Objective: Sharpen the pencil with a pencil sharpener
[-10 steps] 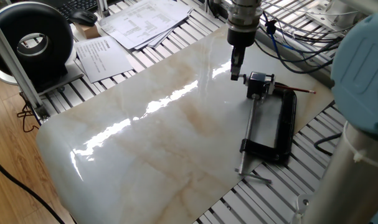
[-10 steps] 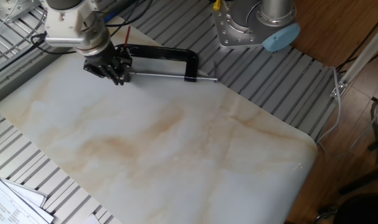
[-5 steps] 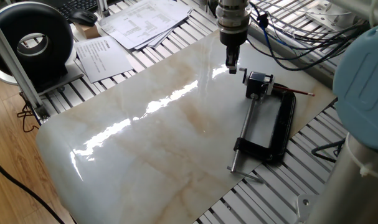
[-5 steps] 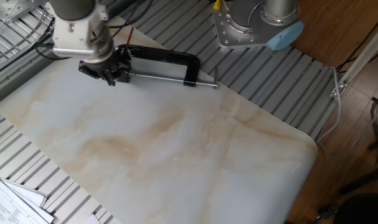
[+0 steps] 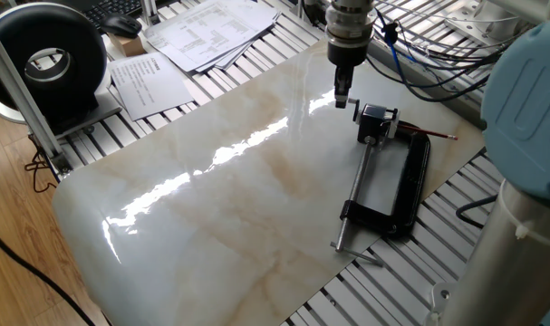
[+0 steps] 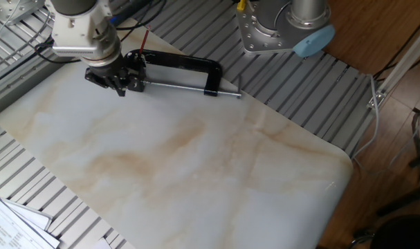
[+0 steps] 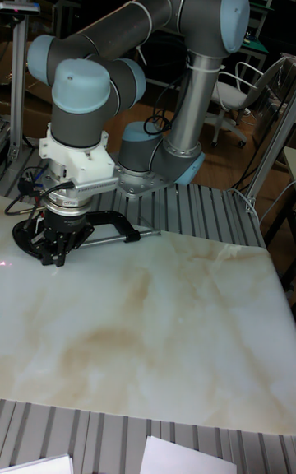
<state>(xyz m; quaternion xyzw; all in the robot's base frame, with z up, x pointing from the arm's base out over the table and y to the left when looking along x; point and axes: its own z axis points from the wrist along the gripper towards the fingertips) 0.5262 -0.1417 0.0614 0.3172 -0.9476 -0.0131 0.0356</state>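
The pencil sharpener [image 5: 376, 121], a small black-and-silver block, sits at the far end of a black C-clamp [image 5: 407, 185] on the marble slab. Behind the clamp lies the thin red-brown pencil [image 5: 430, 132], which shows as a red sliver [image 6: 142, 38] in the other fixed view. My gripper [image 5: 342, 98] hangs just left of the sharpener with its tips close above the slab. Its fingers taper to one narrow point, shut, with nothing between them. From the other side, my gripper [image 6: 117, 86] covers most of the sharpener. In the tall view, my gripper [image 7: 53, 258] stands in front of the clamp [image 7: 117, 224].
The clamp's steel screw rod [image 5: 355, 197] runs toward the slab's near edge. Papers [image 5: 197, 32] and a black round device [image 5: 48, 62] lie beyond the slab's left end. Cables [image 5: 438, 54] hang behind my gripper. The arm's base [image 6: 286, 28] stands on the slatted table.
My gripper drew back to the left from the sharpener, then came slightly right again. The clamp's near end swung a little left one second ago and has since stayed still.
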